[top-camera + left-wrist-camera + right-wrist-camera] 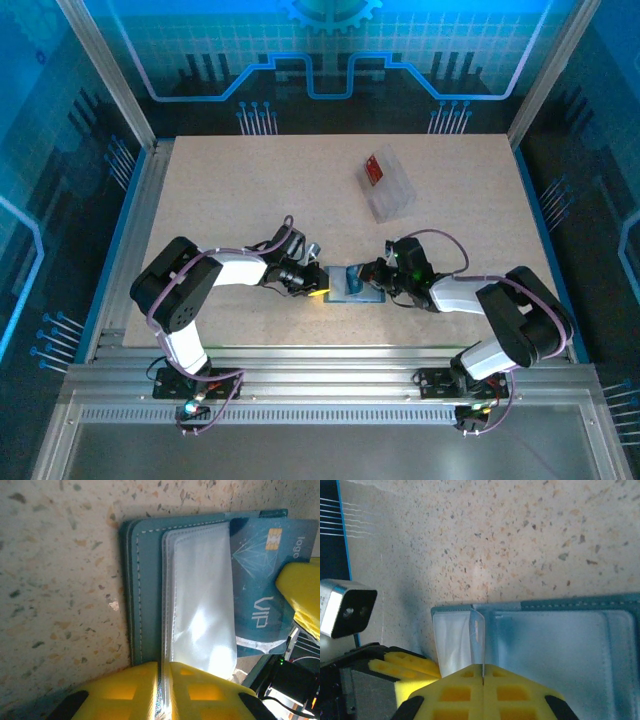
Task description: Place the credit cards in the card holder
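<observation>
While the card holder lies open on the speckled table, the left gripper is clamped on its clear inner flap. The right gripper pinches the blue card, which partly overlaps the holder. The red card sits in the clear tray, well apart.

Just below the middle of the frame, the left gripper and the right gripper meet from either side at the card holder, a small bluish patch lying on the pale speckled table. Well apart, toward the upper right, a clear tray lies slantwise (its long side running down to the right), with the red card at its upper end.
</observation>
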